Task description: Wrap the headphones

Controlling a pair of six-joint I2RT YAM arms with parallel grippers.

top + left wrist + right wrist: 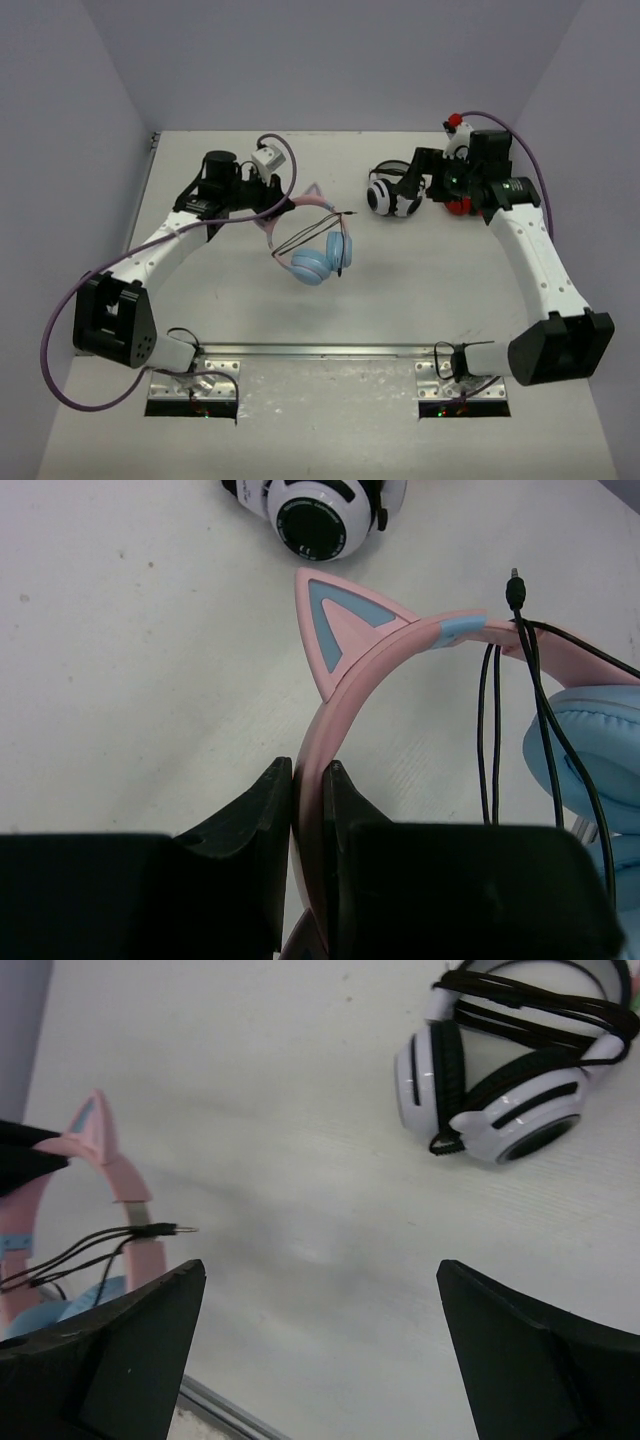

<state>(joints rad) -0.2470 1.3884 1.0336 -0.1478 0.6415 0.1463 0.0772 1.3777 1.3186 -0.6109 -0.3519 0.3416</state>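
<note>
- The headphones (320, 262) hang from the left gripper above the middle of the table (420, 300), somewhat to the left. Their light blue ear cups (312, 267) face the arm bases and the pink headband (350, 695) faces the far edge.
- The left gripper (310, 775) pinches the headband just below the cat ear (335, 620), one jaw pressed against each flat side of the thin band. This hold carries the set through the air above the table.
- The thin black cable (545, 730) lies in loose strands over the headband beside an ear cup. Its plug (515, 585) sticks out free past the band, so the wrap looks slack, though it is finished.
- The right gripper (320, 1265) hangs over bare table with its jaws spread wide and nothing between them. It seems to be moving away, its part in the wrapping done.
- There is open table between the plug and the white-and-black headphones (510, 1080), which are the nearest obstacle on the right gripper's side.
- A broad bare stretch lies toward the arm bases. The far edge and back wall (330, 60) sit close behind the left gripper, so there is little room there.
</note>
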